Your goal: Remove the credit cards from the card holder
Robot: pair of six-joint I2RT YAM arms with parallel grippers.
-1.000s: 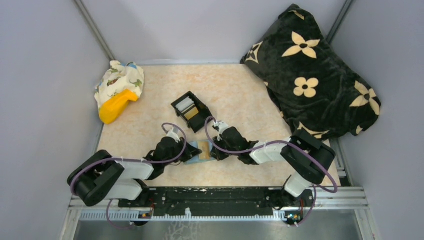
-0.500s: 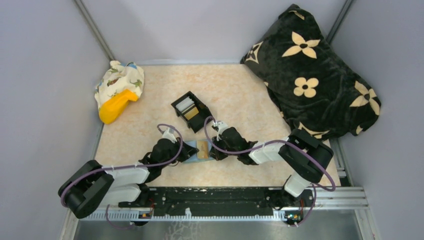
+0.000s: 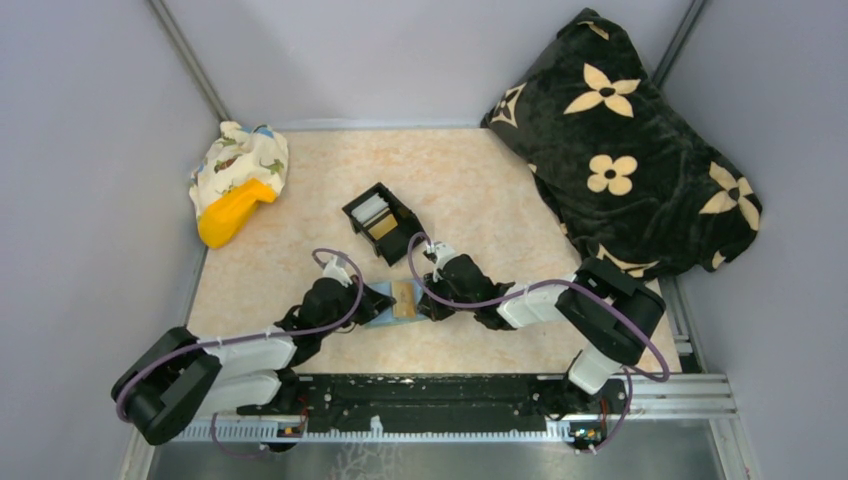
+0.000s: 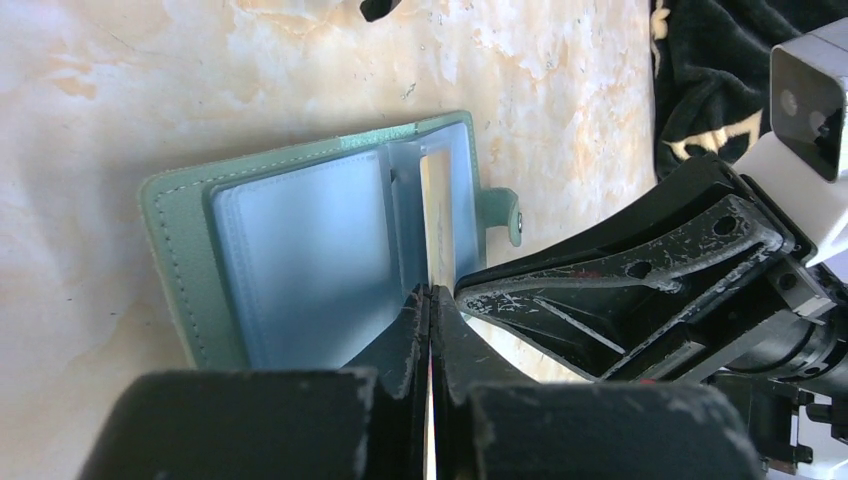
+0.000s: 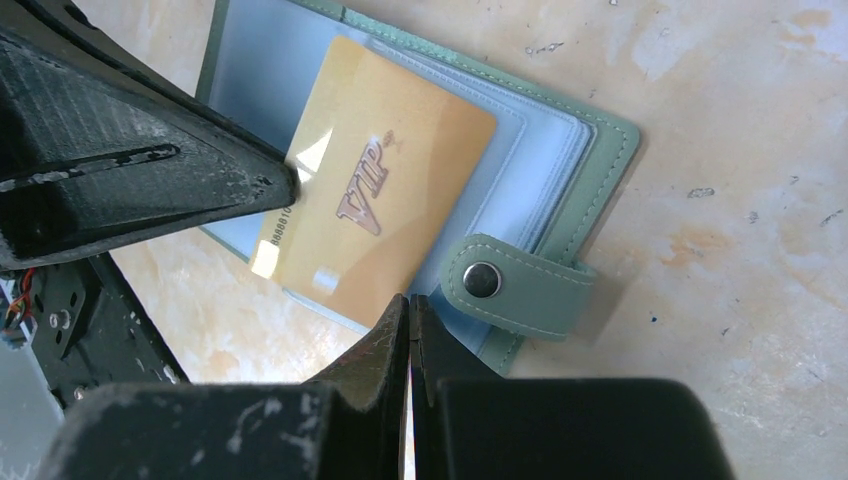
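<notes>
Peach-marbled desk (image 3: 480,190) fills the floor of a grey-walled booth, with both arms reaching in from the near edge. A black blanket (image 3: 620,150) with cream flowers is heaped in the far right corner. A patterned cloth (image 3: 245,160) lies at the far left with something yellow (image 3: 232,212) poking out of it.

Near the middle stands a small black box (image 3: 381,222), and in it lie a pale card (image 3: 370,208) and a tan card (image 3: 383,227), side by side.

Just nearer than the box, between the two arms, the card holder (image 5: 600,150) lies spread open on the desk, blue-grey pockets up. Its snap tab (image 5: 515,285) sticks out on the right arm's side. A gold card (image 5: 390,190) marked VIP rests on the pockets, sticking out past the holder's edge.

The left claw (image 4: 430,295) is clenched, fingers pressed flat together. Its tip sits over the middle of the pocket pages and touches the gold card's edge. Whether it nips the card between its fingers I cannot tell.

The right claw (image 5: 408,300) is clenched too. Its tip is down at the holder's edge, just beside the snap tab and over the card's nearest corner. I cannot tell whether it pinches anything or only presses there.
</notes>
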